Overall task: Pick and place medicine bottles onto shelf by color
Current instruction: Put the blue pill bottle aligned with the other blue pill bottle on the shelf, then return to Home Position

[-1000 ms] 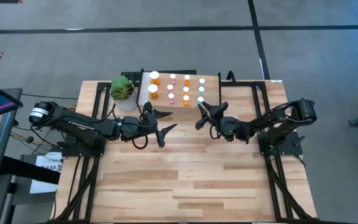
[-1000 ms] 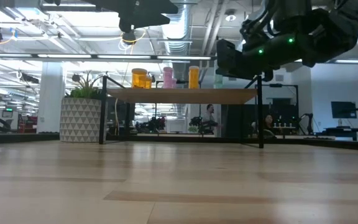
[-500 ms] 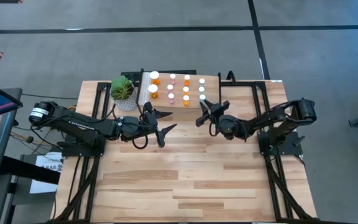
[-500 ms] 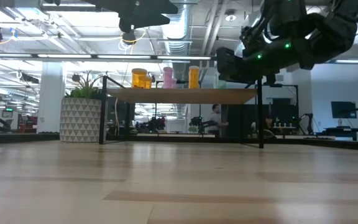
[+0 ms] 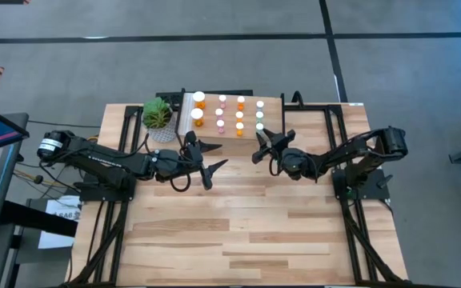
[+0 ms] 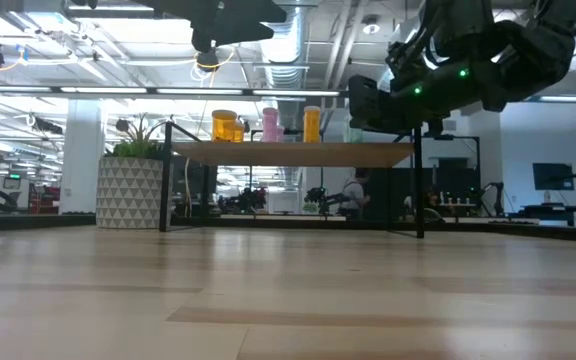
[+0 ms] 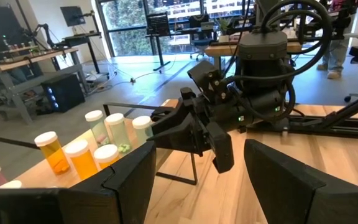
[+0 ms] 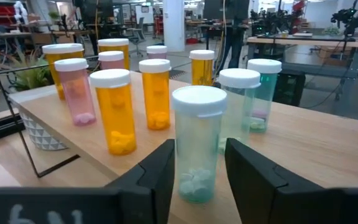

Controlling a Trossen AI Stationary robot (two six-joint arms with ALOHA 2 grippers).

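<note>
Plank tabletop (image 5: 238, 216) lies bare in front; at its far edge the shelf (image 5: 272, 106) already carries every bottle I can see, orange, pink and green-teal in rows. My right gripper (image 5: 264, 144) sits at the shelf's near edge, fingers parted on either side of the nearest green-teal bottle (image 8: 197, 142), which stands upright on the wood; I judge it released, nothing gripped. To finish this well I would back straight away from the shelf, level, so neither finger clips the white cap (image 8: 199, 99) or the neighbouring orange bottle (image 8: 114, 111). The left gripper (image 5: 208, 157) waits beside it over the table, partly open and empty.
</note>
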